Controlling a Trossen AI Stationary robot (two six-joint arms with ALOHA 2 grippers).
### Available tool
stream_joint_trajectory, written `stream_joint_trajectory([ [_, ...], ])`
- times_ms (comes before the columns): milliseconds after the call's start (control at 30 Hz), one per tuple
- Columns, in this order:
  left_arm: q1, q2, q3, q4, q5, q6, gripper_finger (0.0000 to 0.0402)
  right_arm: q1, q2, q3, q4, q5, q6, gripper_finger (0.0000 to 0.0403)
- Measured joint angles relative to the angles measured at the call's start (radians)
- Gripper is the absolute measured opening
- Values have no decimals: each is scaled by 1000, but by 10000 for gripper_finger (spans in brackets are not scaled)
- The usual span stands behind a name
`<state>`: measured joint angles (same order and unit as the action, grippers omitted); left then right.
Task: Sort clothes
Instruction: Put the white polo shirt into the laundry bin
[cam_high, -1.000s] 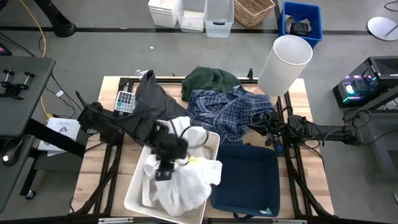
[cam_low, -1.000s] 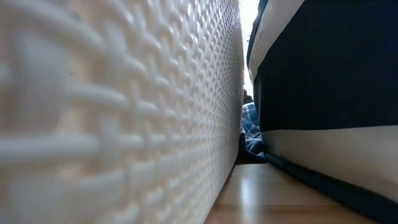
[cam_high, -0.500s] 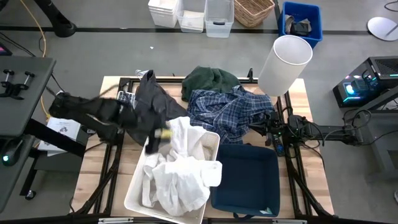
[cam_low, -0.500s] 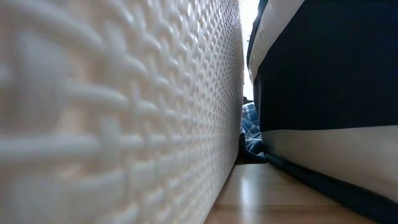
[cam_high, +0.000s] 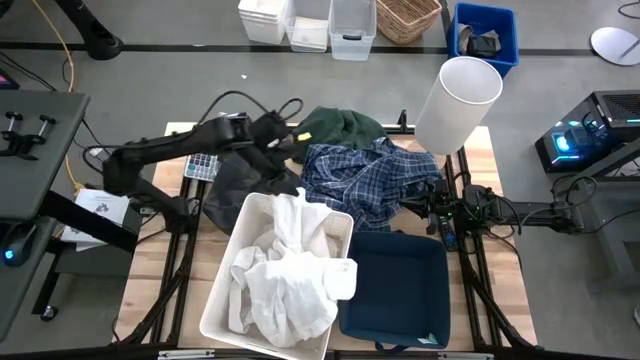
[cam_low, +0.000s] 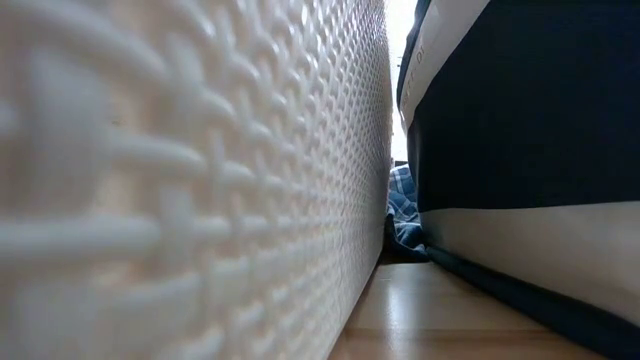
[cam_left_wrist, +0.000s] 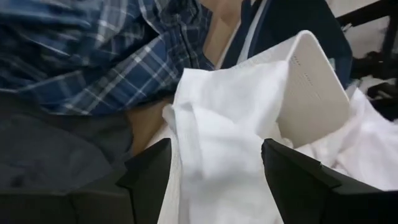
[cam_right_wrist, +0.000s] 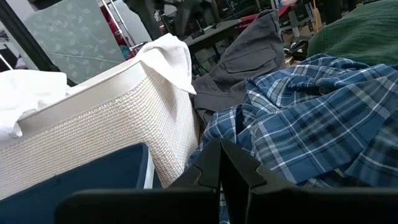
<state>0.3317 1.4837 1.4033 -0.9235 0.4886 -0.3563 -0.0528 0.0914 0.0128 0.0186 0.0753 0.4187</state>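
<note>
Several white garments (cam_high: 285, 275) lie in the white bin (cam_high: 222, 300); one of them (cam_left_wrist: 230, 124) drapes over its far rim. The navy bin (cam_high: 395, 290) stands to the right of the white bin. The blue-and-white plaid shirt (cam_high: 370, 180), the dark green garment (cam_high: 340, 128) and the dark grey garment (cam_high: 232, 178) lie on the table behind the bins. My left gripper (cam_high: 282, 140) is open and empty, raised over the dark grey and green garments; the draped white garment shows between its fingers (cam_left_wrist: 214, 180). My right gripper (cam_high: 430, 205) is shut, level at the plaid shirt's right edge (cam_right_wrist: 221, 165). My right gripper's shut fingers (cam_right_wrist: 211, 163) point level from the table's right at the plaid shirt's right edge (cam_right_wrist: 292, 130). I cannot tell whether they touch it.
A tall white cylinder (cam_high: 458, 100) stands at the table's far right corner. A small keypad (cam_high: 203, 162) lies at the far left. Crates, a basket and a blue box (cam_high: 485, 35) stand on the floor beyond. The low view shows the two bins' walls (cam_low: 200, 180).
My left gripper has swung from above the white clothes in the white bin toward the table's far edge and now stands over the dark grey and green garments. The white pile stays in the bin, one garment still over the far rim.
</note>
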Motion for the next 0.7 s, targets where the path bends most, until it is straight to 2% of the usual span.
stream_joint_trajectory([
  [200, 23, 111, 0, -5, 125, -13, 239, 0, 0, 0, 0, 0, 0, 0],
  [367, 11, 136, 0, 2, 381, 31, 237, 0, 0, 0, 0, 0, 0, 0],
  [433, 5, 121, 0, 6, 441, 40, 232, 0, 0, 0, 0, 0, 0, 0],
  [567, -15, 60, 2, 7, 494, 44, 219, 0, 0, 0, 0, 0, 0, 0],
  [700, -43, 3, 2, 7, 488, 44, 208, 0, 0, 0, 0, 0, 0, 0],
])
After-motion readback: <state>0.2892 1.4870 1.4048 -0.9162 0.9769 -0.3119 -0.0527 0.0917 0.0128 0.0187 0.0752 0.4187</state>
